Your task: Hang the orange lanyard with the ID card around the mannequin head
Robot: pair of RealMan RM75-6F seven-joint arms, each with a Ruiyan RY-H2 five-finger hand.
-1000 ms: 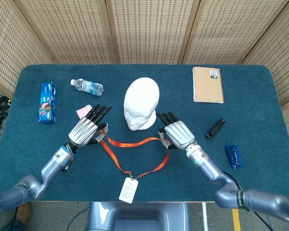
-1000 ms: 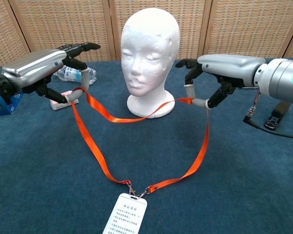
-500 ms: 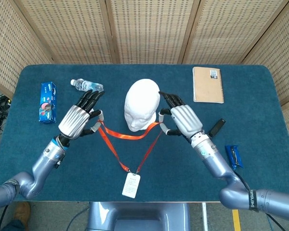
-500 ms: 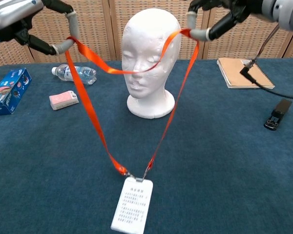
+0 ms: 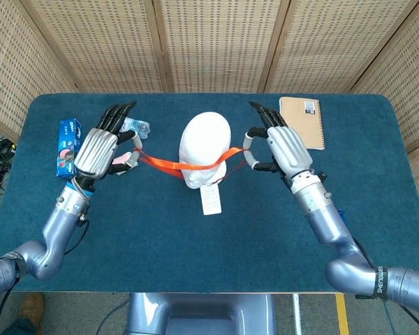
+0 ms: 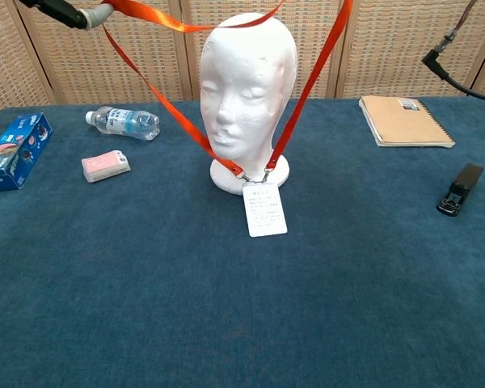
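The white mannequin head (image 5: pixel 208 136) (image 6: pixel 246 77) stands upright at the table's middle. Both hands hold the orange lanyard (image 5: pixel 173 164) (image 6: pixel 168 99) stretched wide in front of it. My left hand (image 5: pixel 101 148) pinches the strap left of the head, and only its fingertips (image 6: pixel 65 11) show in the chest view. My right hand (image 5: pixel 281 145) pinches the strap right of the head and is out of the chest view. The upper strap lies about level with the crown. The two lower straps meet at a clip in front of the neck base, where the ID card (image 5: pixel 210 199) (image 6: pixel 264 209) hangs.
A water bottle (image 6: pixel 121 123), a pink eraser (image 6: pixel 105 166) and a blue box (image 5: pixel 68 146) (image 6: pixel 14 151) lie left of the head. On the right are a brown notebook (image 5: pixel 302 122) (image 6: pixel 404 121) and a black clip-like object (image 6: pixel 461 190). Wicker panels stand behind the table.
Both hands have risen and moved toward the far side, lifting the lanyard loop up to the crown. The ID card has swung from the table's front to the mannequin's base.
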